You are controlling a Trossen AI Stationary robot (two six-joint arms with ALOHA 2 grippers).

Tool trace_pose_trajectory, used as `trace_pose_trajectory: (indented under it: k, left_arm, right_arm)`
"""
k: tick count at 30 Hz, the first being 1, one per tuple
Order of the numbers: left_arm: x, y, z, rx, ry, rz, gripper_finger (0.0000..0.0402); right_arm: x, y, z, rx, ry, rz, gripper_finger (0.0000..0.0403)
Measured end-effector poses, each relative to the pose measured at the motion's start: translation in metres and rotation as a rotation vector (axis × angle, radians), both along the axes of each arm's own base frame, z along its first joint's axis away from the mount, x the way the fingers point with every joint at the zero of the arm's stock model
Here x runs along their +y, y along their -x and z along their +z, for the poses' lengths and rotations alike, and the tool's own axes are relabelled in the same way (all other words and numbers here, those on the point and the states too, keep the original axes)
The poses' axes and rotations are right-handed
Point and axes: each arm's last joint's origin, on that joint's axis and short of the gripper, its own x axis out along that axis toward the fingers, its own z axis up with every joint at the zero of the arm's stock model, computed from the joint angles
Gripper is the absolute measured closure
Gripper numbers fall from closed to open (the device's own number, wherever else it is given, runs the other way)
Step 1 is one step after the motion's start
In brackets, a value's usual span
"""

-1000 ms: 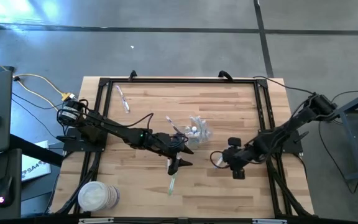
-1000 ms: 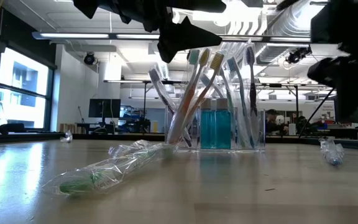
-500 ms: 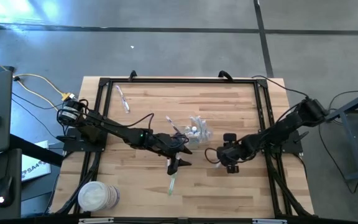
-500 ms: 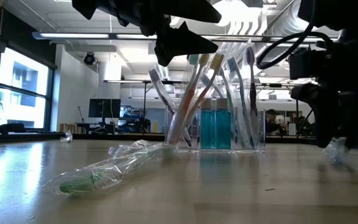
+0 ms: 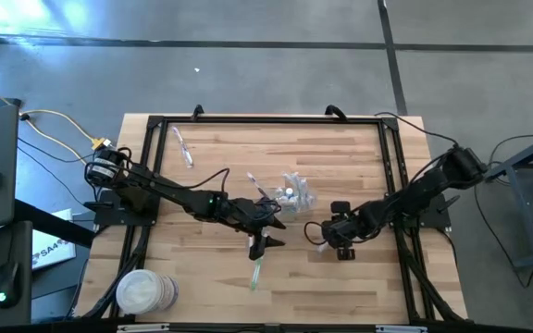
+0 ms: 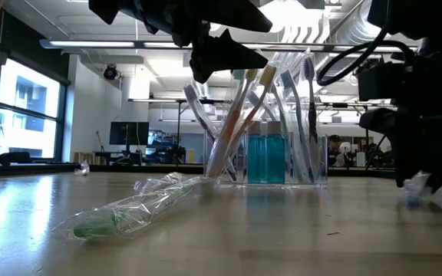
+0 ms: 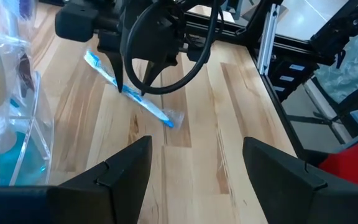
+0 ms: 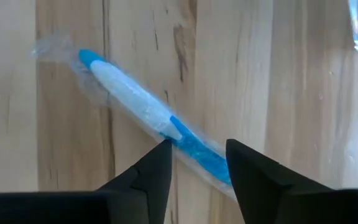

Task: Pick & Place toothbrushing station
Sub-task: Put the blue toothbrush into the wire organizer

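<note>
Reaching in from the table's right edge, the right gripper (image 5: 325,239) is now dropping over the wrapped blue toothbrush (image 8: 148,121) it was hanging well clear of a second ago. Its fingers (image 8: 143,177) are straddling the handle and narrowing, though they are not yet pinching it, so I judge the pick is only beginning. That toothbrush is lying flat on the table (image 5: 211,287), a little right of centre and toward the near edge.

Nearer that edge, left of centre, a wrapped green toothbrush (image 6: 121,211) is waiting, still in its clear film. Above it the left gripper (image 5: 268,242) is hovering, fingers spread wide and holding nothing; it is staying exactly where it was.

Farther back, at the table's middle, the transparent container (image 6: 271,157) is standing upright, already carrying several toothbrushes and blue tubes. Near the far left corner another wrapped toothbrush (image 5: 183,148) is lying alone.

With three items still outside the container, the station is looking only partly filled.
</note>
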Motion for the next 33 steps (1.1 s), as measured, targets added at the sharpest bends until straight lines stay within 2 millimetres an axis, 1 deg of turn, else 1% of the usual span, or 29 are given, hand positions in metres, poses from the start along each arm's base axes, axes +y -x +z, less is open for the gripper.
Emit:
trace_pose_trajectory:
  k: [6, 10, 13, 15, 19, 24, 28, 31, 33]
  left_arm:
    - [0.000, 0.000, -0.001, 0.009, -0.002, 0.000, 0.0153]
    - [0.000, 0.001, -0.002, 0.020, -0.005, 0.000, 0.0153]
    - [0.000, 0.001, -0.002, 0.020, -0.005, 0.001, 0.0153]
    - [0.000, 0.001, -0.002, 0.019, -0.005, 0.001, 0.0153]
    - [0.000, 0.001, -0.002, 0.020, -0.005, 0.001, 0.0153]
    - [0.000, 0.001, -0.002, 0.023, -0.007, 0.005, 0.0153]
    - [0.000, 0.001, -0.002, 0.023, -0.007, 0.005, 0.0153]
    - [0.000, 0.001, -0.002, 0.023, -0.004, 0.006, 0.0153]
    - [0.000, 0.001, -0.002, 0.028, 0.018, 0.014, 0.0153]
  right_arm:
    - [-0.001, 0.002, -0.018, 0.015, 0.013, 0.030, 0.0272]
    - [-0.002, 0.005, -0.024, 0.020, 0.029, 0.020, 0.0279]
    - [-0.002, 0.005, -0.024, 0.013, 0.031, -0.005, 0.0299]
    - [-0.002, 0.005, -0.024, 0.002, 0.025, -0.005, 0.0323]
    - [-0.001, 0.006, -0.022, -0.013, 0.027, 0.002, 0.0385]
    - [0.006, 0.011, -0.019, -0.044, 0.051, 0.000, 0.0389]
    - [0.018, 0.020, -0.013, -0.069, 0.060, 0.014, 0.0393]
    - [0.031, 0.025, -0.004, -0.079, 0.089, 0.051, 0.0393]
    - [0.041, 0.024, 0.008, -0.140, 0.115, 0.090, 0.0393]
